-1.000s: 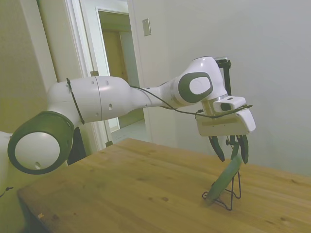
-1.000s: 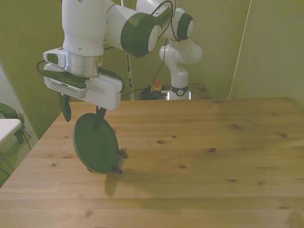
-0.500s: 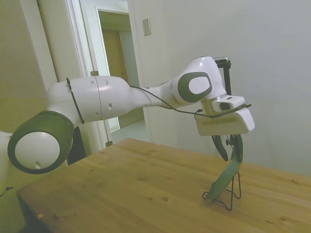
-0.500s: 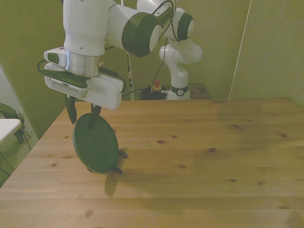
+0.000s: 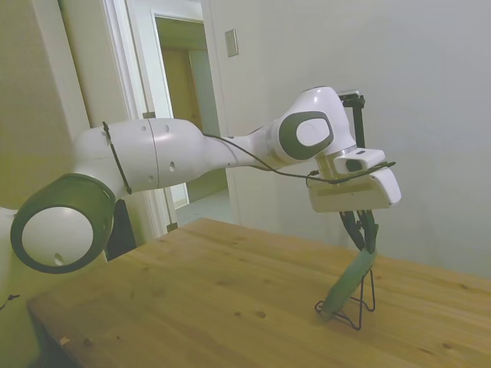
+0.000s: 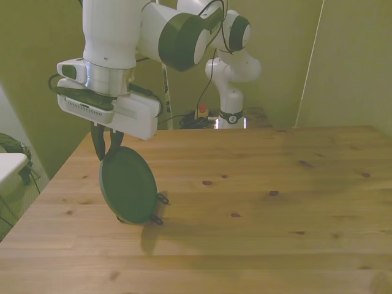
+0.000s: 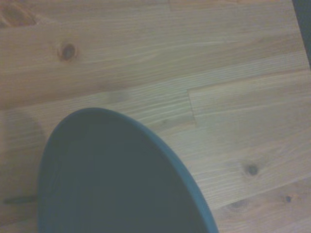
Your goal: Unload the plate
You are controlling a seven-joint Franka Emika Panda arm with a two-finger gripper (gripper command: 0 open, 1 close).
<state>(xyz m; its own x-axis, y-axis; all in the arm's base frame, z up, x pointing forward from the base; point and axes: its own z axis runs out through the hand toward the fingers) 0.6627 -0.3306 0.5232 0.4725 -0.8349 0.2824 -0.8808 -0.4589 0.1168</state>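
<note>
gripper (image 6: 105, 149) is clamped on the top rim of the green plate (image 6: 128, 184), fingers pinched together on the edge in both side and front views. plate stands tilted on edge, leaning in the thin black wire stand (image 5: 360, 303), lower rim down at the stand's base on the wooden table (image 6: 257, 202). plate sits near the table edge on the front view's left. wrist view shows the plate face close up over the tabletop.
</note>
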